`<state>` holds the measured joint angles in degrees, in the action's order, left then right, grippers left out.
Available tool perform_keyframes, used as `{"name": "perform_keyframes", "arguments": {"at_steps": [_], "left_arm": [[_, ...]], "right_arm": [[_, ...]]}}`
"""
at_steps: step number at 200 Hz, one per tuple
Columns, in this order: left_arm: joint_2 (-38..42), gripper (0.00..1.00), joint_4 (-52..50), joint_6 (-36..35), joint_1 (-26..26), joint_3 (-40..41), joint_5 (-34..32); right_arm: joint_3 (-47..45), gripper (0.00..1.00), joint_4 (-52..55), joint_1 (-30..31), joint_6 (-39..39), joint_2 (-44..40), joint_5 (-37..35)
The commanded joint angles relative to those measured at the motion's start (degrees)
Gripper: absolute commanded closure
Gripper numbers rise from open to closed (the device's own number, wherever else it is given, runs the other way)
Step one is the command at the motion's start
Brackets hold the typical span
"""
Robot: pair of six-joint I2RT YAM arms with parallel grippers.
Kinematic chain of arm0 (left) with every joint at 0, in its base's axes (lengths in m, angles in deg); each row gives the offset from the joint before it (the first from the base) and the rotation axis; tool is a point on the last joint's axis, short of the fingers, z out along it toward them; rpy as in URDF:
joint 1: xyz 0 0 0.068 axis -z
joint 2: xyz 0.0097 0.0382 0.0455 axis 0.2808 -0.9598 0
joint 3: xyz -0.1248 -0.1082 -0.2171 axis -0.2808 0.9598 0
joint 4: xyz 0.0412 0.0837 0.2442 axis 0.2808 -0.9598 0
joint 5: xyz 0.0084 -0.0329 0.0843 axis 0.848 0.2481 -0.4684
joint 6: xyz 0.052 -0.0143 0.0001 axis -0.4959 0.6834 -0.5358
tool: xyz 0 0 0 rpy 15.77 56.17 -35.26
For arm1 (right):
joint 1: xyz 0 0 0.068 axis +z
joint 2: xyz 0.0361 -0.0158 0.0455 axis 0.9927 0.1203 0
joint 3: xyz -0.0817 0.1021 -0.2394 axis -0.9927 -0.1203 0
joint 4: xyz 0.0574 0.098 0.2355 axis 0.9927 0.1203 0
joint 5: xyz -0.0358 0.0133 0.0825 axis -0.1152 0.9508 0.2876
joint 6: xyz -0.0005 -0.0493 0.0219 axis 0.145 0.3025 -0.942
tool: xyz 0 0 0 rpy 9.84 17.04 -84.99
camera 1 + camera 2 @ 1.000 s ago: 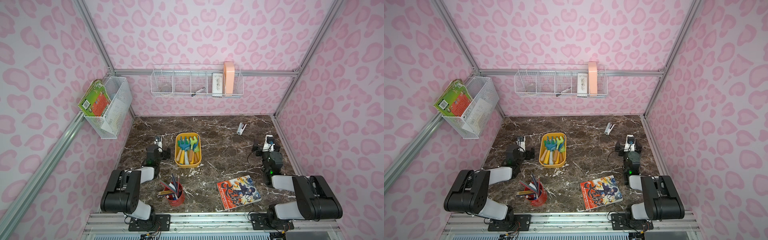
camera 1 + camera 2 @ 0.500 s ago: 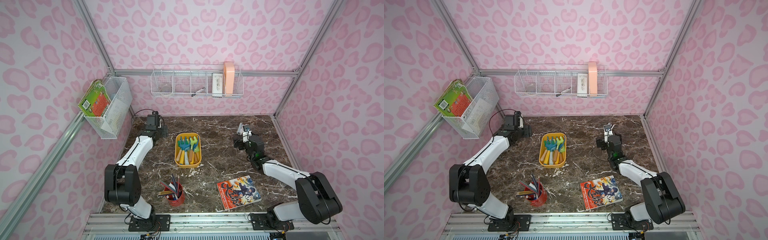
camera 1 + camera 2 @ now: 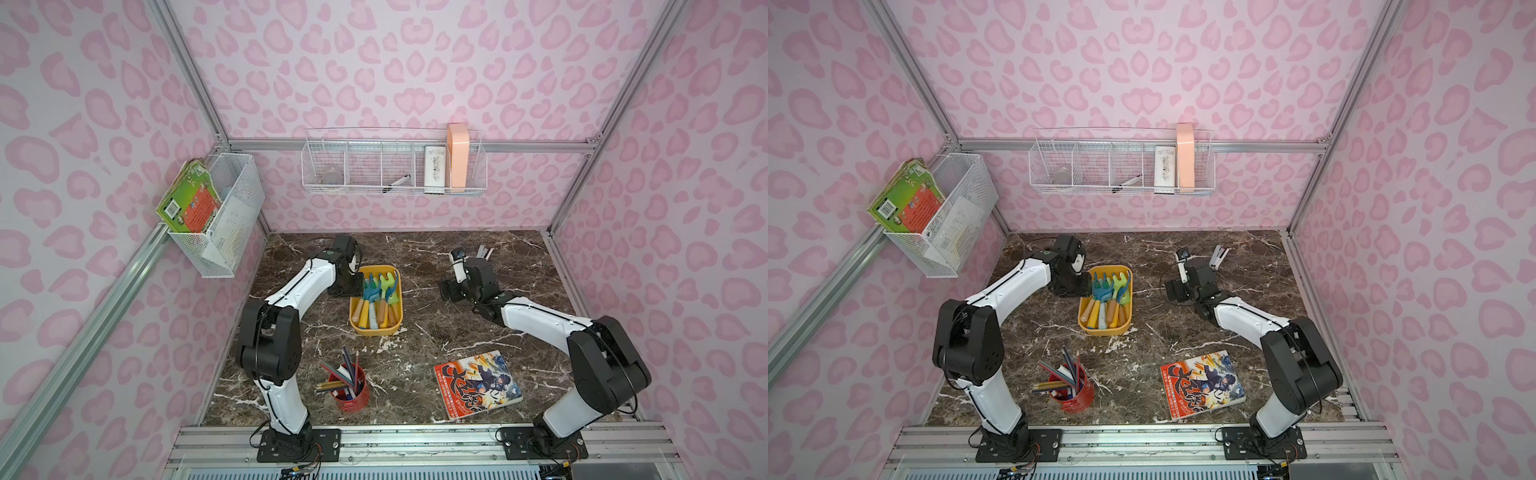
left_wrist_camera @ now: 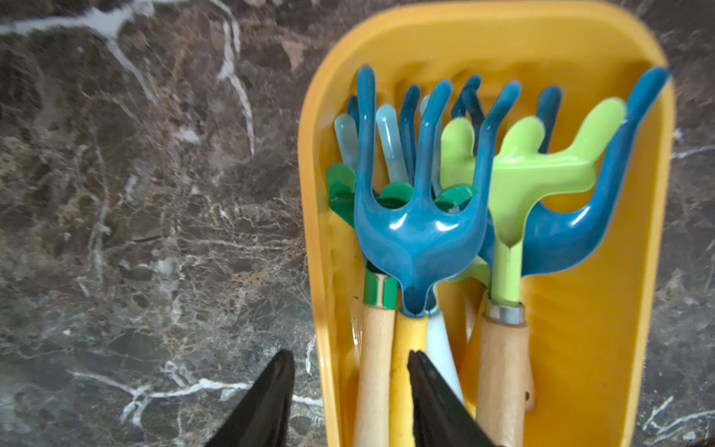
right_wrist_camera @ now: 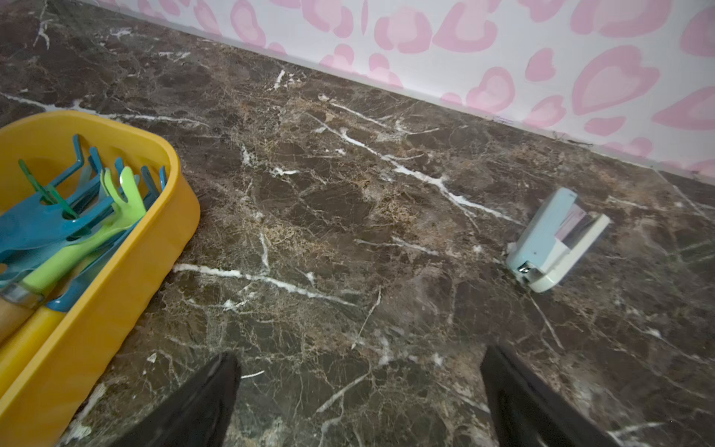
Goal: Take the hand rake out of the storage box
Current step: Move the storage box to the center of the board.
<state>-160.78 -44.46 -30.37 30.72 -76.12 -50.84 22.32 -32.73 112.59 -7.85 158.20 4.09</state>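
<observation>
Now that the left arm has swung out from its folded rest, the left gripper [image 4: 350, 391] is hanging at the wrist frame's lower centre. Its jaws are narrowing but still apart, straddling the wall of the storage box [image 4: 309, 154] and pinching nothing, so a grasp is probably just beginning. The right gripper [image 5: 360, 387] is hovering spread wide over bare counter [image 5: 348, 193]. The blue hand rake [image 4: 418, 232] is lying topmost inside the box. I am counting at least five rakes, one box, two wire baskets [image 3: 392, 166], one pencil cup [image 3: 353, 392], one comic book [image 3: 478, 384] and one stapler [image 5: 553, 240].
</observation>
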Motion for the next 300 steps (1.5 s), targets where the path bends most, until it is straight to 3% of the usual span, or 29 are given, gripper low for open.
{"name": "perform_keyframes", "arguments": {"at_steps": [1,31,69,113,151,246,300], "left_arm": [[-1.1,0.54,-2.3,1.3,0.1,-0.5,-2.4],[-2.2,0.57,-1.9,1.8,0.0,-2.4,-3.8],[-5.7,0.71,-2.0,1.3,-0.3,-4.9,-4.3],[-7.5,0.79,-1.5,1.4,-1.3,-6.0,-5.1],[-9.8,0.95,-0.8,1.7,-2.0,-8.6,-4.9],[-18.9,0.96,0.5,3.7,-4.2,-20.5,-4.4],[-13.8,0.68,-0.3,2.0,-3.8,-19.4,-5.4]], "right_arm": [[1.0,0.04,0.6,-0.1,-1.1,0.2,0.9],[0.8,0.04,0.3,-0.1,-1.2,-0.1,0.9],[0.8,0.05,0.4,-0.1,-1.3,-0.1,0.5],[0.9,0.05,1.5,0.0,-1.0,-0.9,-0.5],[1.2,0.05,1.4,-0.1,-1.2,-0.6,0.7],[0.7,0.05,1.7,-0.1,-1.6,-0.6,3.6],[1.0,0.05,2.5,-0.1,-1.7,-0.9,5.1]]}}
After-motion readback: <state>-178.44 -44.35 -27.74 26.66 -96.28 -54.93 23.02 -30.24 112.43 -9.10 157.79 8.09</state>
